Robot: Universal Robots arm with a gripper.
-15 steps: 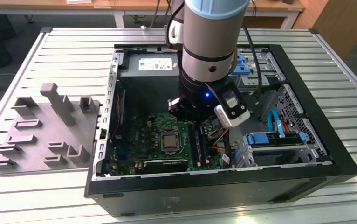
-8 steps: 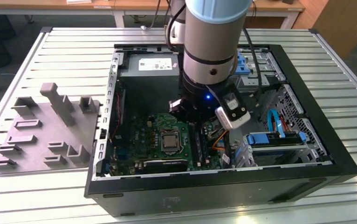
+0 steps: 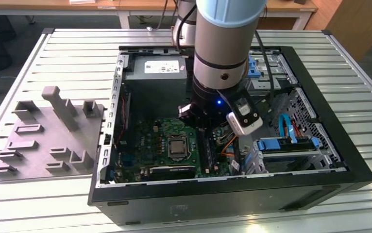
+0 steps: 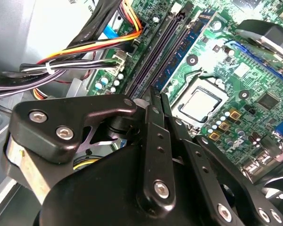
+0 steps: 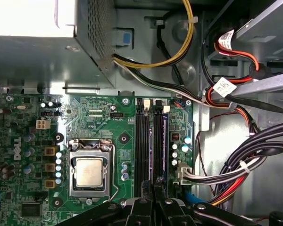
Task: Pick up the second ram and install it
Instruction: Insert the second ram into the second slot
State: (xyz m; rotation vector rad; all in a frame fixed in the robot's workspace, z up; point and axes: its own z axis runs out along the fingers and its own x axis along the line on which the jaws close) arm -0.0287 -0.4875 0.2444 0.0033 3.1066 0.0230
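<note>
A blue-green ram stick (image 4: 187,46) with black chips stands upright in one of the long motherboard slots (image 4: 148,59); I cannot tell whether it is the second ram. In the first wrist view a thin blue edge (image 5: 164,141) runs beside the dark slots (image 5: 142,141). My gripper (image 4: 158,94) is down inside the open computer case (image 3: 341,160), just over those slots (image 5: 154,182). Its black fingers (image 4: 153,122) are pressed together with nothing showing between them. In the exterior view the gripper (image 3: 197,119) hangs over the motherboard (image 3: 143,145).
The processor socket (image 5: 89,172) lies beside the slots. Cable bundles (image 5: 245,160) and the power supply (image 3: 155,73) crowd the case around the wrist. A grey holder block (image 3: 50,136) stands on the slatted table (image 3: 76,48) at the exterior view's left.
</note>
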